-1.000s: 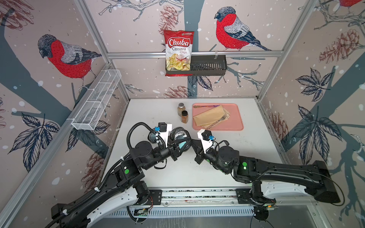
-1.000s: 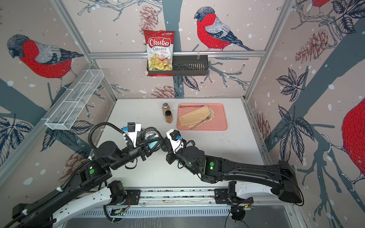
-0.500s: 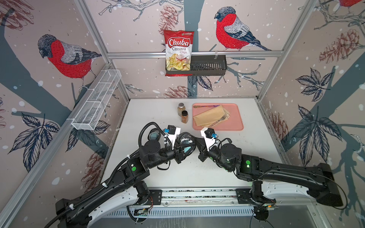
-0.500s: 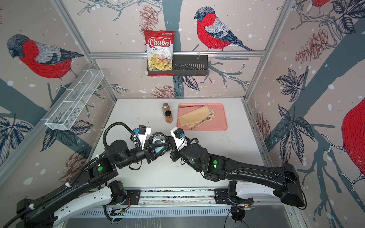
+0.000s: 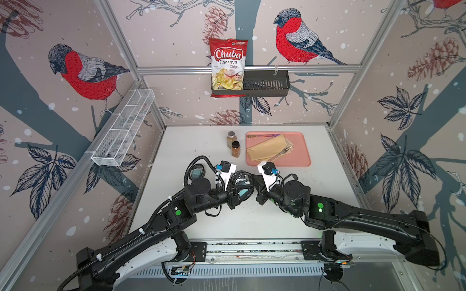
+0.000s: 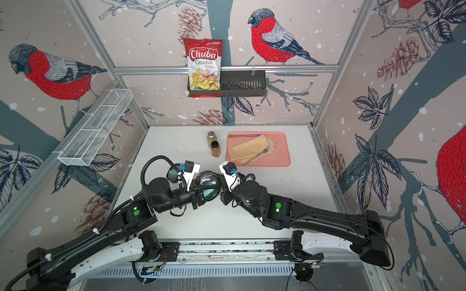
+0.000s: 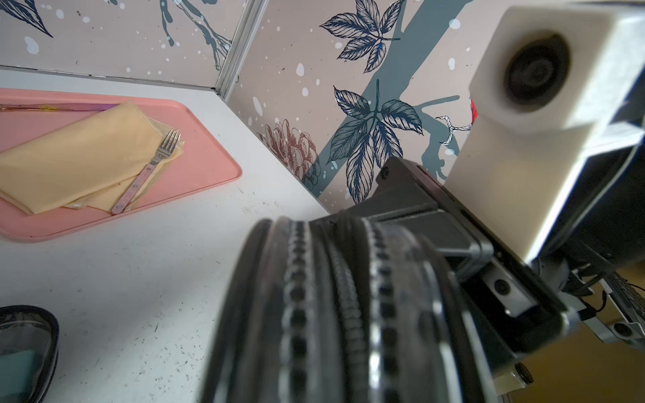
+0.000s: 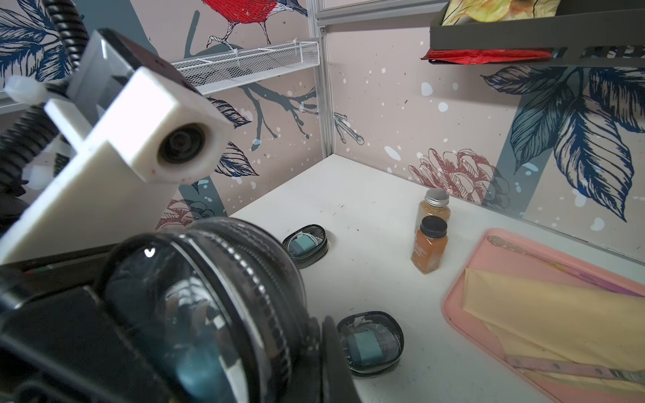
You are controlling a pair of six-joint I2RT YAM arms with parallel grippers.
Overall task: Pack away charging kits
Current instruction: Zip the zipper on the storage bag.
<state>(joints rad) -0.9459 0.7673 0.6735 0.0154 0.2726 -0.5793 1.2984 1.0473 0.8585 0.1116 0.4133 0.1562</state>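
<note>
A clear black-rimmed case with a teal charger inside hangs above the table's middle, and my left gripper is shut on its side. My right gripper is shut against the opposite zip edge of the case; what it pinches is hidden. Two more cases lie on the table, each with a teal charger and white cable inside. In both top views one case shows behind the left arm. The lower middle of the left wrist view is filled by the blurred zip.
Two brown spice jars stand behind the grippers. A pink tray with a folded napkin and a fork lies at the back right. A wire basket hangs on the left wall, a black shelf with a chips bag on the back wall.
Both arms have shifted to the right, carrying the held case with them. Neither gripper has changed its grip.
</note>
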